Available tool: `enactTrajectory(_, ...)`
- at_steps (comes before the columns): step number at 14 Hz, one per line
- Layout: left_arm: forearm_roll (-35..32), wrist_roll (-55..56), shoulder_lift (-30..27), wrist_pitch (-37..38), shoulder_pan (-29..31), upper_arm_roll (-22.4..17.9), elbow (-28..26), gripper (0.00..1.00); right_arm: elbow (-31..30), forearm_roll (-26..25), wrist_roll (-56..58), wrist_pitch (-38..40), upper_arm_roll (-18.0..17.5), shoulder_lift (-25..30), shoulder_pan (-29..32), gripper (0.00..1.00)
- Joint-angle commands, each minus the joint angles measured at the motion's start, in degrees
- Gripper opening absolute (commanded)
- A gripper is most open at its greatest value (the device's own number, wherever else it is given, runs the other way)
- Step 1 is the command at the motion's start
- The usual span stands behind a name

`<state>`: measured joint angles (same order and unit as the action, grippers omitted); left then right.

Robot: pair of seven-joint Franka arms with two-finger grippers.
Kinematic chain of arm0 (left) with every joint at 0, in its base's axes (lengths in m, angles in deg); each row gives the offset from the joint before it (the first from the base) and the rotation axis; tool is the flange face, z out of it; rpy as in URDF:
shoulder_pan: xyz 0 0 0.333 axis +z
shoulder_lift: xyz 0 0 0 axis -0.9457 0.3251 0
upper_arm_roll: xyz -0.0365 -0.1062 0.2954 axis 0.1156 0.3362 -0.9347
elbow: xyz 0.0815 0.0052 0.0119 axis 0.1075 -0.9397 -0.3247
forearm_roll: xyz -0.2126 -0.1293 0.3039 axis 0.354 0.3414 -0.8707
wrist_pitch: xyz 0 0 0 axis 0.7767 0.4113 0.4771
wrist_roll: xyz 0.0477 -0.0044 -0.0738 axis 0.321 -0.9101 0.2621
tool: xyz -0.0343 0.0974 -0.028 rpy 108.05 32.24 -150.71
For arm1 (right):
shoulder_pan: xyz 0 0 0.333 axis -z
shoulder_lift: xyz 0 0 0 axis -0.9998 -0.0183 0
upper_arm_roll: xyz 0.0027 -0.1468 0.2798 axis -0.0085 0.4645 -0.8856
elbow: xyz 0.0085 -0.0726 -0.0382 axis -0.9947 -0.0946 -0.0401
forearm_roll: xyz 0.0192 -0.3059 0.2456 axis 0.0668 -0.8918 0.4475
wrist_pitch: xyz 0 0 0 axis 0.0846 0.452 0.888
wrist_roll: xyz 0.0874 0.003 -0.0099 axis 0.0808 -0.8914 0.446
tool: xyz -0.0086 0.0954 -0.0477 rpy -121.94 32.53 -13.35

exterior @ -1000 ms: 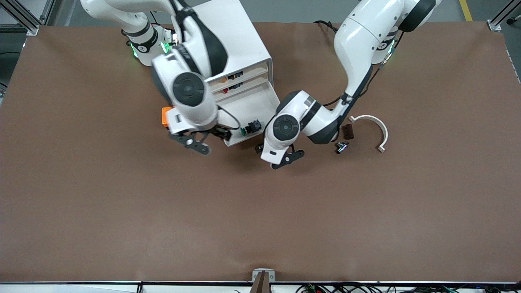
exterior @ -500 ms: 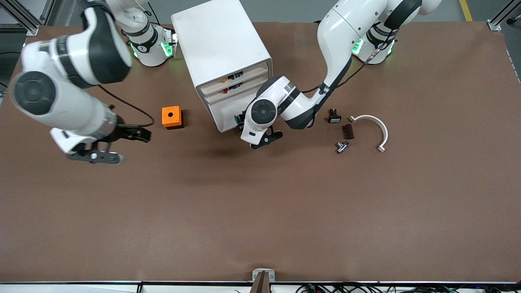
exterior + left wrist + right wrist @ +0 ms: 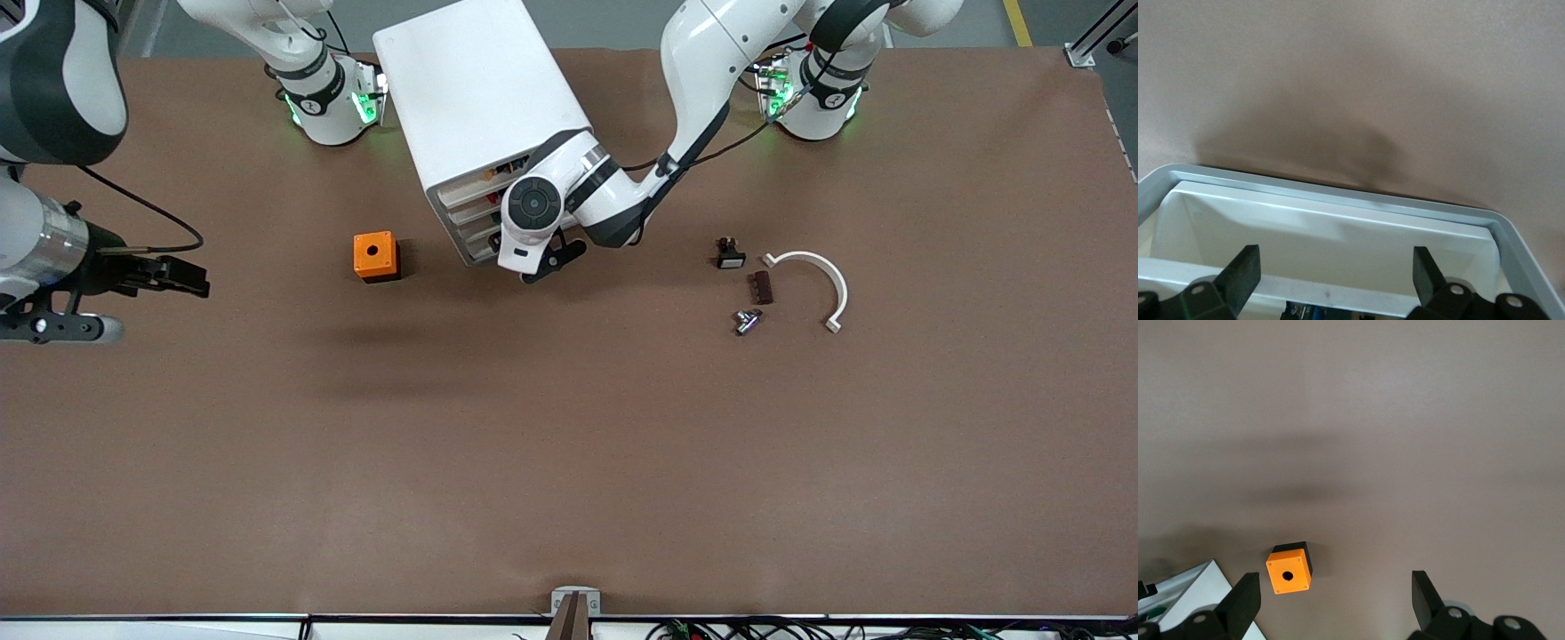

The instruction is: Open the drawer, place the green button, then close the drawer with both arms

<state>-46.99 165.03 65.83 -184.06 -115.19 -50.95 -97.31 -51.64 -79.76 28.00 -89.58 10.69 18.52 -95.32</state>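
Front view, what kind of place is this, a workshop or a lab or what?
Probably a robotics lab bench. Two white arms are mounted along one edge of a brown-covered table, aluminium frame posts stand at its corners, and small parts lie beside a white drawer cabinet and an orange box.

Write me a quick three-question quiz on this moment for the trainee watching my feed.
1. True or false: the right gripper is holding the orange box.
2. The left gripper is at: A) the front of the cabinet; B) the white curved piece; C) the orange box.
3. Fill in: the orange box has a round ___ in its top.

Key: 1 false, it is open and the box sits on the table; 2 A; 3 hole.
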Motion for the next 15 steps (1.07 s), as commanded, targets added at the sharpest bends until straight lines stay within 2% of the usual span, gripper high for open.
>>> enactTrajectory(1,1.1,2.2,-1.5,0.0,1.2,-0.1,-0.2,1.0,-1.0,-0.6,3.7,0.1,-1.2,1.2,2.8,1.0)
enactTrajectory(4,-1.2,1.9,-4.6,0.2,9.2,-2.1,1.1,1.0,-0.8,-1.8,6.6,0.1,-1.2,1.1,4.3,1.0)
enactTrajectory(7,-12.0,1.7,-10.9,2.4,18.1,-2.1,1.1,1.0,-0.7,-1.8,6.6,0.2,-1.2,1.0,4.9,1.0)
enactTrajectory(9,-16.0,1.0,-15.5,6.5,24.0,-2.0,1.1,1.0,-0.3,-1.9,6.5,0.1,-1.2,0.7,5.5,1.0)
enactTrajectory(15,-20.3,-20.3,-27.2,19.5,36.9,-2.0,1.1,1.0,0.9,-1.1,6.0,0.5,-1.3,0.5,9.6,1.0)
